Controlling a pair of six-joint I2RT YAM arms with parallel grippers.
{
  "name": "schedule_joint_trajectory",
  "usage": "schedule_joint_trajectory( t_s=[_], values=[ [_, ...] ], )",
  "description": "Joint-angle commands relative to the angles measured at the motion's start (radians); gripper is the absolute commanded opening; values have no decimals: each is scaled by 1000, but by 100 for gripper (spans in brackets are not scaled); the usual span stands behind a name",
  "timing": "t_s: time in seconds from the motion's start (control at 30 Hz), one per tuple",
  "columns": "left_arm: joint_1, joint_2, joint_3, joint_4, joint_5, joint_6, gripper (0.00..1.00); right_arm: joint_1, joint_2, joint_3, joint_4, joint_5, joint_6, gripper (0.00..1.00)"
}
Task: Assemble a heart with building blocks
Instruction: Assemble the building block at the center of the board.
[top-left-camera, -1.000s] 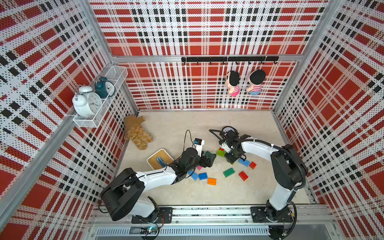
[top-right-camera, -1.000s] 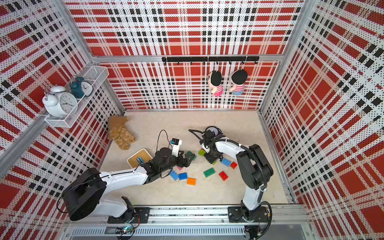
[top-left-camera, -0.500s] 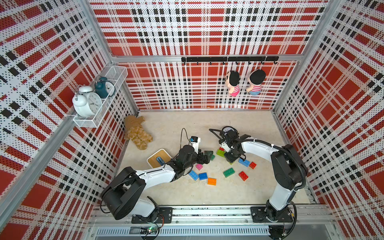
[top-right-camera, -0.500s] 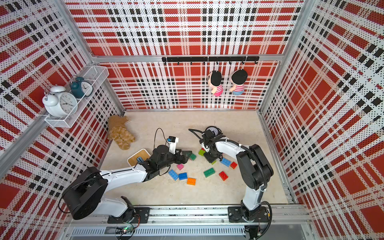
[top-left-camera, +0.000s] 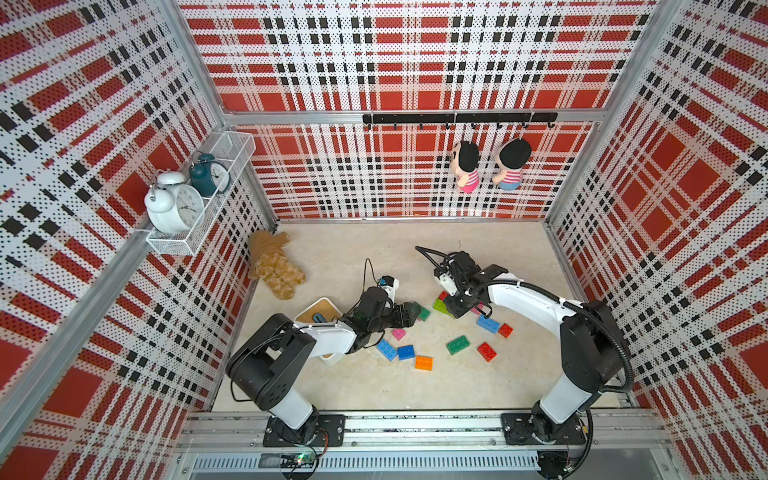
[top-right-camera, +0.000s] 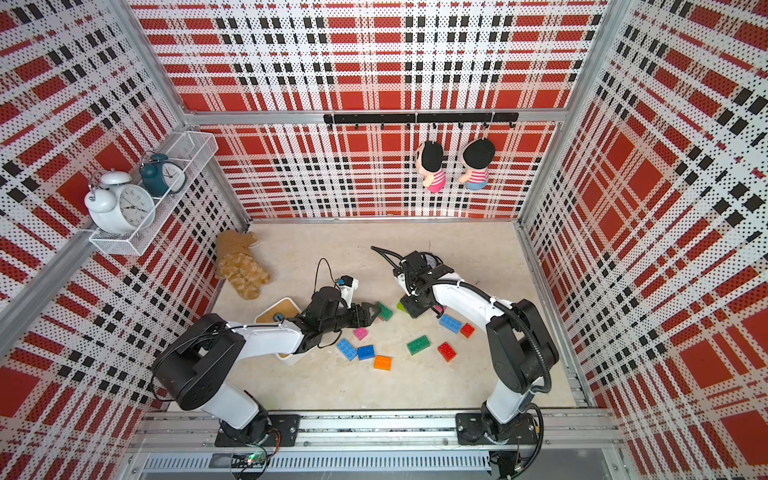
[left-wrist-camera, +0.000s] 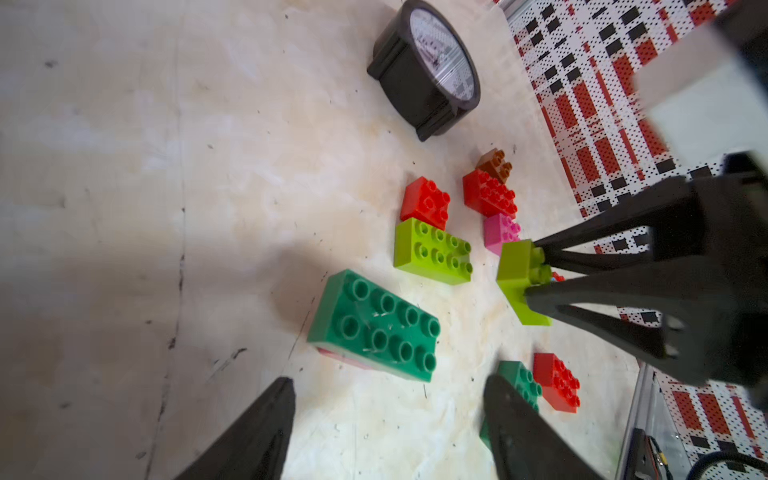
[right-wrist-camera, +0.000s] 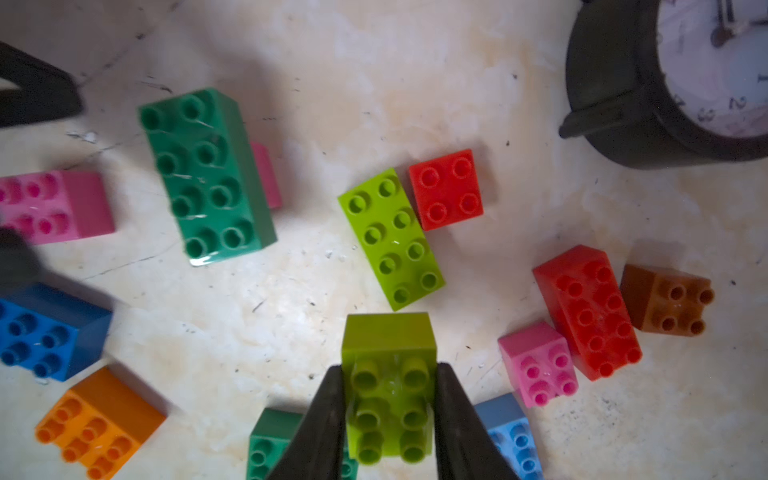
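We see the right end effector (right-wrist-camera: 390, 370) clamped on a lime green plastic building block (right-wrist-camera: 390, 336), its black fingers (right-wrist-camera: 324, 415) pressed against the block's long sides and the studs facing the wrist camera. In the left wrist view this block hangs tilted in the grip, and we cannot tell whether its lower corner touches the pale, stone-patterned worktop (top-left-camera: 365, 249). The left end effector (left-wrist-camera: 388, 386) is open, jaws parted with nothing between them. Its tips are just short of a dark green eight-stud plastic building block (left-wrist-camera: 374, 328) that lies studs up, and a pink piece (right-wrist-camera: 266, 174) shows at that block's edge. Near the held block, a second lime green eight-stud block (right-wrist-camera: 390, 239) lies flat with a red four-stud block (right-wrist-camera: 446, 189) touching its long side. A pink four-stud block (right-wrist-camera: 536, 361), a red eight-stud block (right-wrist-camera: 586, 311) and a brown four-stud block (right-wrist-camera: 665, 299) sit close together, near a round black clock (right-wrist-camera: 623, 91). In a top view, a pair of blue blocks (top-left-camera: 406, 352) and an orange block (top-left-camera: 424, 363) lie loose between the two arms.
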Motion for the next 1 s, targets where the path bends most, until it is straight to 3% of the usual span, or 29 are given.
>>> schedule_joint_trajectory(
  t_s=[0.0,0.27,0.53,0.97],
  values=[
    [14,31,35,16,48,-18,72,45,26,65,-38,-9,-10,29],
    [88,70,68,16,88,-36,73,83,100,175,-86,-4,-41,28],
    [147,155,127,16,217,-18,63,95,144,235,-139,-47,-75,29],
    [168,241,184,16,313,10,57,120,226,326,-207,-25,-91,29]
  ],
)
